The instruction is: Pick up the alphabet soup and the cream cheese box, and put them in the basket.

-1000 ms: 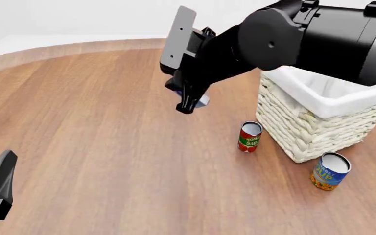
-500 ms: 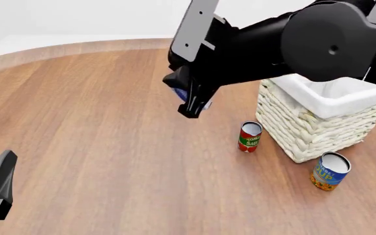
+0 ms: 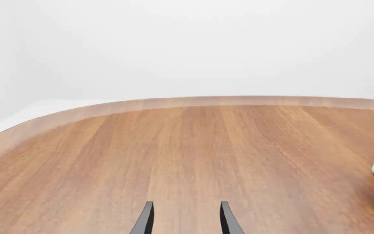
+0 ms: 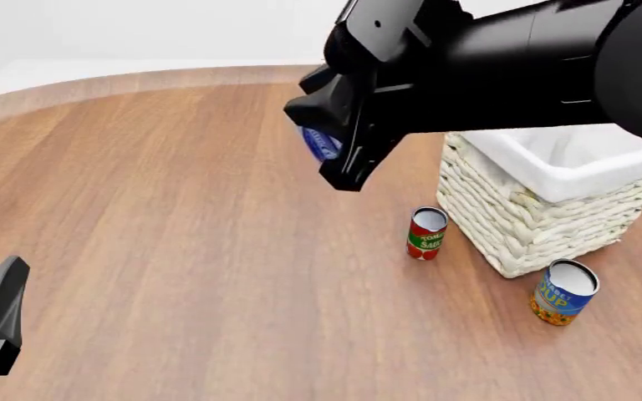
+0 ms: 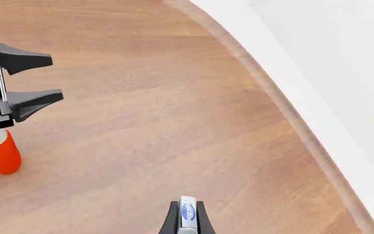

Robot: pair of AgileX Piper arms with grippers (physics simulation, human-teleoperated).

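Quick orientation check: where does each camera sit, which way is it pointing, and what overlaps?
Front: above, behind arms; sees right gripper holding cream cheese box, basket, alphabet soup.
Left wrist: looks along open left gripper across table.
Right wrist: looks down at the held box.
Shared: tomato sauce can in front and left wrist.

Right gripper (image 4: 343,163), closed on the cream cheese box (image 4: 320,143), now sits higher above the table and slightly farther right than one second earlier. The right arm (image 4: 522,67) has swung so that it covers more of the basket (image 4: 544,209).
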